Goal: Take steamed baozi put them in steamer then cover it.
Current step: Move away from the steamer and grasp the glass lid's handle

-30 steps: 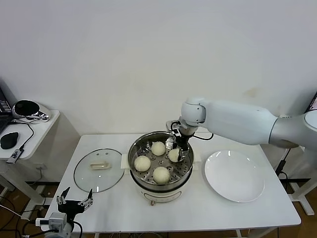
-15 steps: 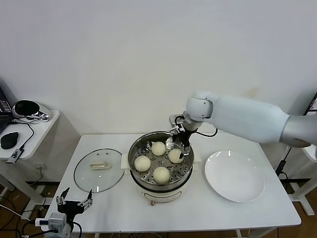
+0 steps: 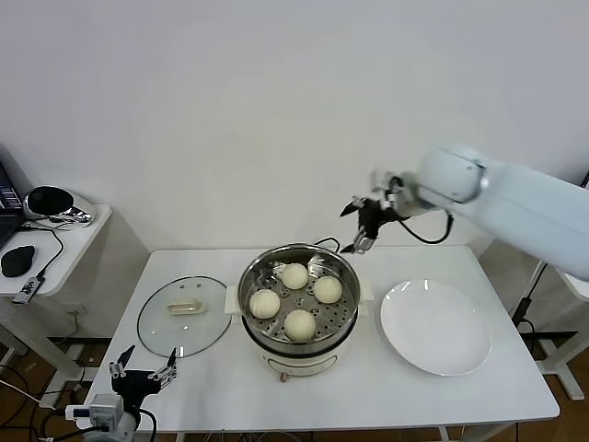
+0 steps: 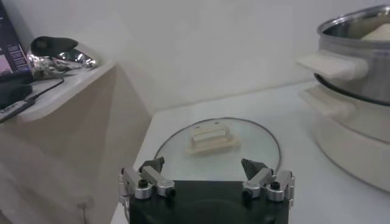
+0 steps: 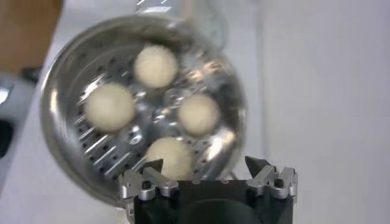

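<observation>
The steamer stands mid-table with several cream-white baozi on its perforated tray. In the right wrist view the baozi lie apart inside the steamer. My right gripper hovers open and empty above the steamer's back right edge; its jaws hold nothing. The cover, a glass lid with a cream handle, lies flat on the table left of the steamer. My left gripper hangs open and empty above the table's front left corner, facing the cover.
A white plate sits bare on the table right of the steamer. A side table with a mouse, cables and a shiny object stands at far left. The wall runs close behind the table.
My right gripper has opened, left a baozi on the tray's right side, then risen out of the steamer and drawn back to the right. The left arm has stayed put.
</observation>
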